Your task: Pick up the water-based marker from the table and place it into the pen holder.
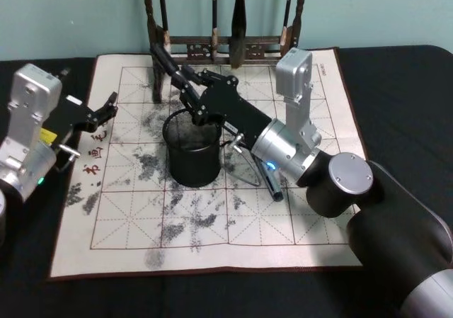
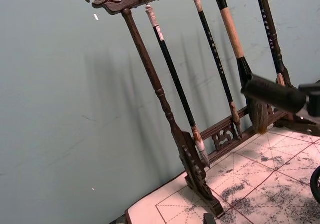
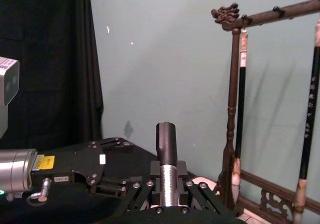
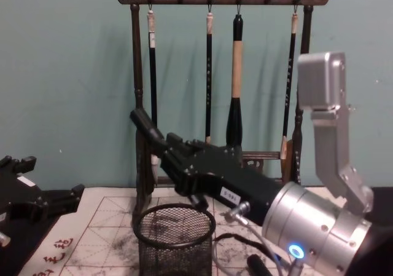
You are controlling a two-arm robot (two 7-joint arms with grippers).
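Note:
My right gripper (image 1: 182,83) is shut on the water-based marker (image 1: 161,57), which has a black cap and a silver barrel. It holds the marker tilted, cap end up toward the back left, above the far rim of the pen holder (image 1: 192,151), a round dark mesh cup on the paper mat. The chest view puts the marker (image 4: 143,123) and gripper (image 4: 169,143) above the holder (image 4: 175,239). The right wrist view has the marker (image 3: 166,141) clamped between the fingers (image 3: 137,196). My left gripper (image 1: 106,110) stays open and empty at the mat's left edge.
A tall wooden brush rack (image 1: 212,45) hung with several brushes stands right behind the holder. Another dark pen (image 1: 272,182) and a wire loop (image 1: 244,173) lie on the mat (image 1: 212,240) beneath my right arm. Black cloth surrounds the mat.

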